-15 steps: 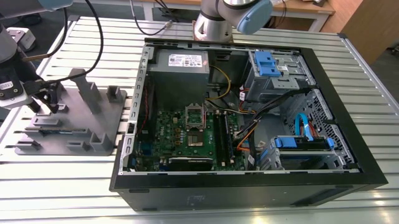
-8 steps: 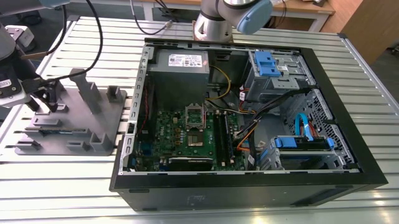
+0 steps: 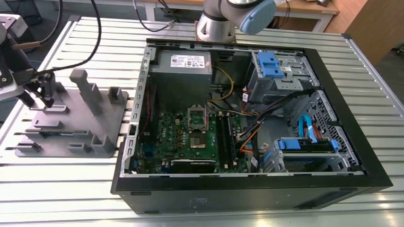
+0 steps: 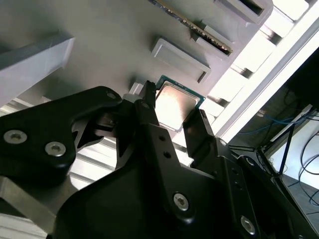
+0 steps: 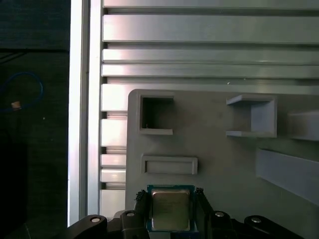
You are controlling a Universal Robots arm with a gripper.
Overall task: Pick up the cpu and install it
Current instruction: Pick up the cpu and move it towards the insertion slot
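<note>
Slatted metal surface (image 3: 69,194) carrying an open computer case (image 3: 240,194) and, toward the surface's edge at the exterior view's left, a grey fixture (image 3: 73,125). The pincer (image 3: 38,103) stands low over a fixture corner by that edge, closed on the cpu (image 5: 170,209), with one finger (image 5: 141,205) against each of two opposite sides. The cpu is held flat above the fixture, just beside a low rectangular frame (image 5: 169,165). One cpu edge is cut off in the first wrist view.
</note>
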